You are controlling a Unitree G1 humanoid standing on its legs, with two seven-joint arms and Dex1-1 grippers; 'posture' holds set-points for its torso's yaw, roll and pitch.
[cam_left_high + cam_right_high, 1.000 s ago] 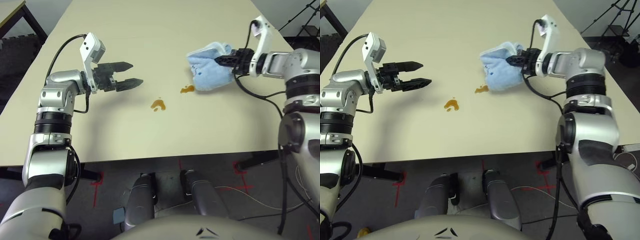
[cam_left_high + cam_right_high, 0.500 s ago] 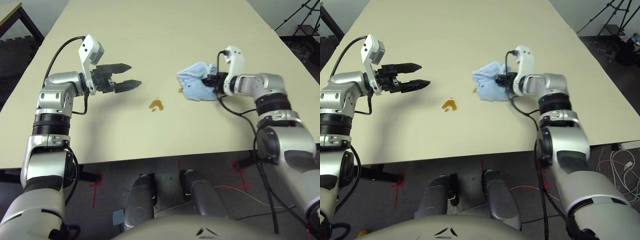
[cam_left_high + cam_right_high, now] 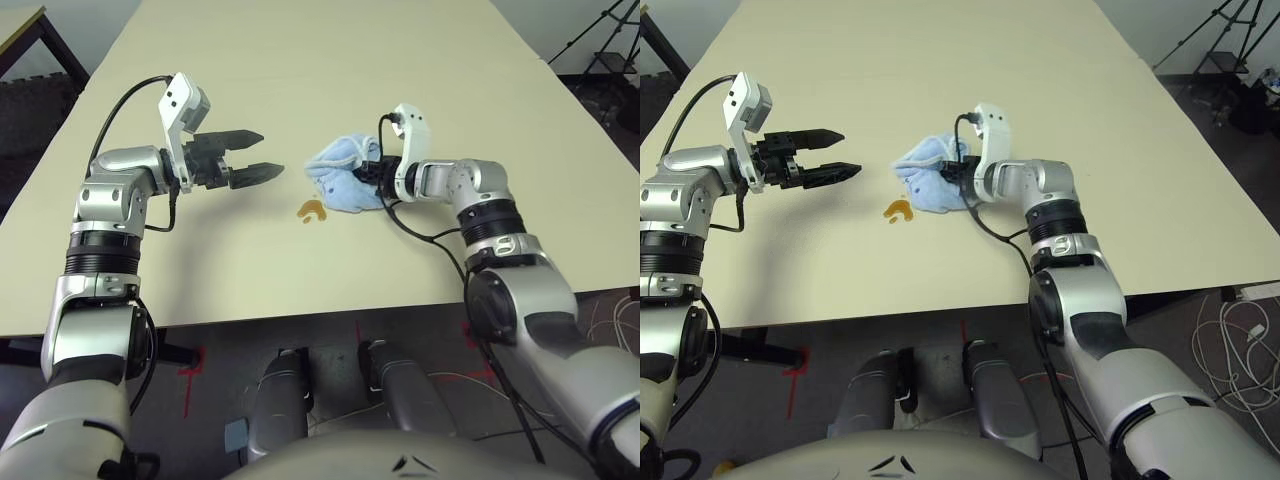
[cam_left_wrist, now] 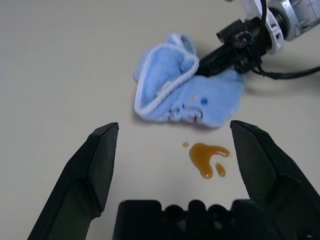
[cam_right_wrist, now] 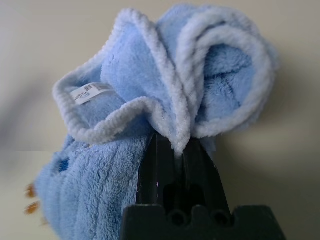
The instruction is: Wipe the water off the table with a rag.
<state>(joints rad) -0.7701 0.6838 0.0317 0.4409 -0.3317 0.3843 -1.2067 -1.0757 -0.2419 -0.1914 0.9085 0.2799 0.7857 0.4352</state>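
We held the rag (image 3: pixel 345 177) pinched in our right gripper (image 3: pixel 368 174), the water (image 3: pixel 312 210) blotch lying just beside it at seven o'clock, while our left gripper (image 3: pixel 262 155) hung spread and empty.

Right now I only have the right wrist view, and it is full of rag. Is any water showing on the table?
Observer: Yes, one amber water blotch lies on the table beside the rag, on its near left side.
Operator: Does the rag touch it?
Observer: No, the left wrist view shows a strip of bare table between them.
Operator: And the left gripper?
Observer: The left gripper is open and empty, to the robot's left of the blotch.
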